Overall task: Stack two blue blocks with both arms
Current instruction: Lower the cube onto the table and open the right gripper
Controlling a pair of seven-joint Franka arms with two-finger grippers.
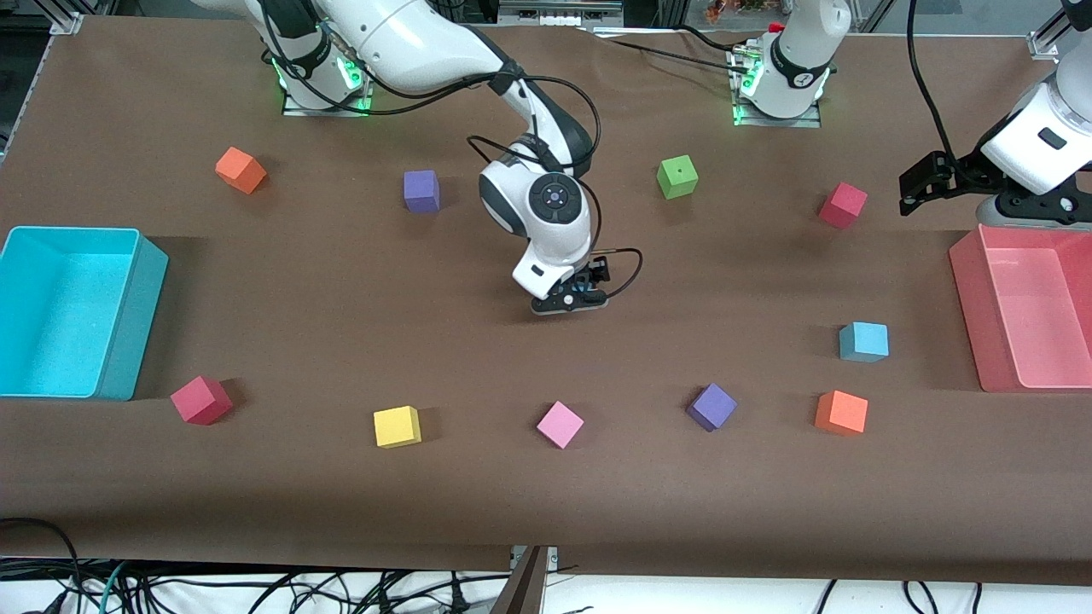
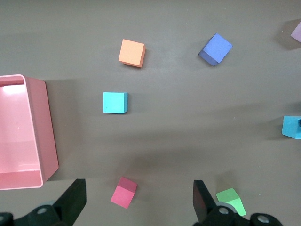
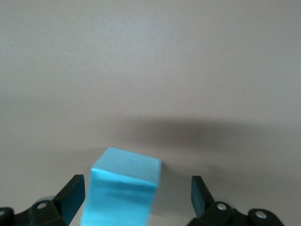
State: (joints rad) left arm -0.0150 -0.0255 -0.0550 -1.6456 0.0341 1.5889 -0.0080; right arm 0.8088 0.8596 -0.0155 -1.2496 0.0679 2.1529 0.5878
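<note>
Right wrist view gives you the first blue block [image 3: 123, 193] sitting on the brown table [image 3: 150, 70] between the right gripper's [image 3: 136, 200] spread black fingers [image 3: 73, 193], with clear gaps on both sides, so nothing is gripped. From the front view you find that right gripper [image 1: 570, 300] low over the middle of the table, its arm reaching down from the base at the right arm's end; the block under it is mostly hidden there by the wrist. Your second blue block [image 1: 863, 341] rests on the table toward the left arm's end, near the pink bin [image 1: 968, 307], with an orange cube [image 1: 841, 413] just nearer the front camera and a purple cube [image 1: 711, 406] beside that one. The left wrist view shows you the same second blue block [image 2: 114, 102] lying free, well apart from the first. Your left gripper [image 1: 926, 183] waits in the air by the pink bin's edge, jaws wide and holding nothing. Around them lie a pink cube [image 1: 560, 424], a yellow cube [image 1: 397, 426], two red cubes, a green cube [image 1: 677, 176] and the cyan bin [image 1: 128, 324].
</note>
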